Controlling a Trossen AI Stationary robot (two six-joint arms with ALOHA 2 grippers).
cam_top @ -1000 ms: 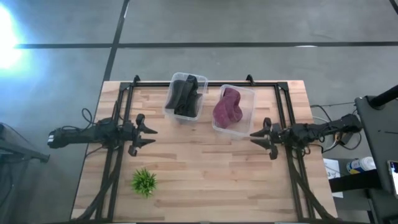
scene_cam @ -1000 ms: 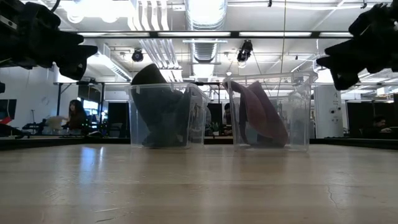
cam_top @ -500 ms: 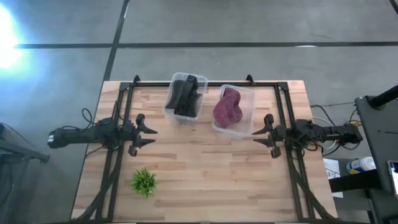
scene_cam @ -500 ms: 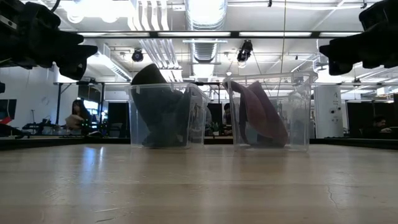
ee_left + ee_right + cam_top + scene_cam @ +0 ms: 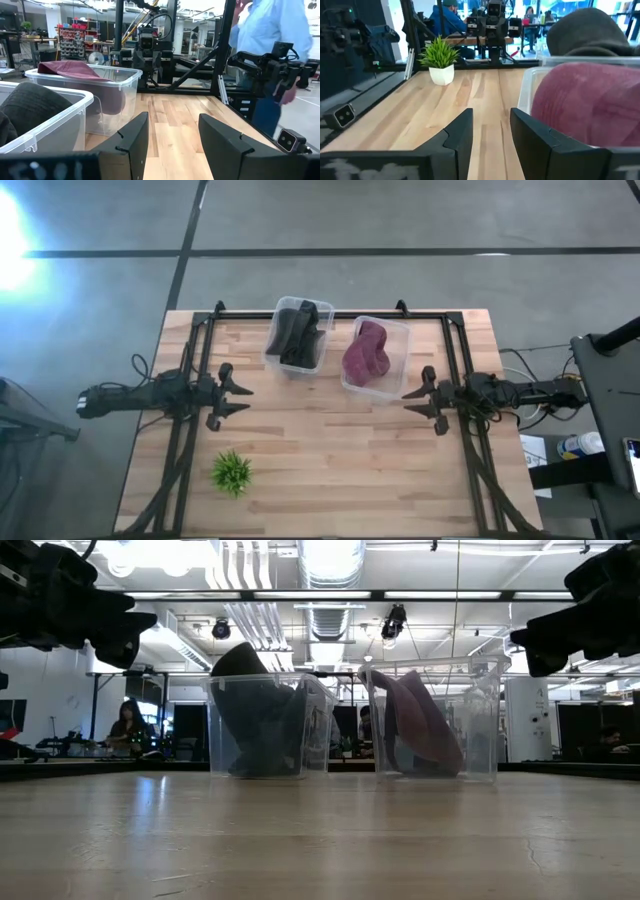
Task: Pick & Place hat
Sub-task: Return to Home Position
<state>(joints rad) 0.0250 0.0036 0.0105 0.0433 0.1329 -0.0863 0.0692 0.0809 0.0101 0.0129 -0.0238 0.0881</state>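
A dark hat (image 5: 296, 335) lies in a clear bin (image 5: 277, 358) at the table's far middle. A maroon hat (image 5: 364, 354) lies in a second clear bin (image 5: 398, 365) to its right. Both show in the low view, the dark hat (image 5: 255, 705) and the maroon hat (image 5: 425, 725). My left gripper (image 5: 240, 396) is open and empty above the table's left part, pointing right. My right gripper (image 5: 413, 402) is open and empty just beside the maroon hat's bin, pointing left.
A small green plant in a white pot (image 5: 232, 472) stands near the table's front left. Black frame rails (image 5: 193, 370) run along the table's left, right and far sides. A person (image 5: 272, 40) stands beyond the table's right edge. The wood between the grippers is bare.
My right gripper drew back a little toward the table's right edge, then came back toward the left to about where it began. It stays open. The hats and bins have not moved.
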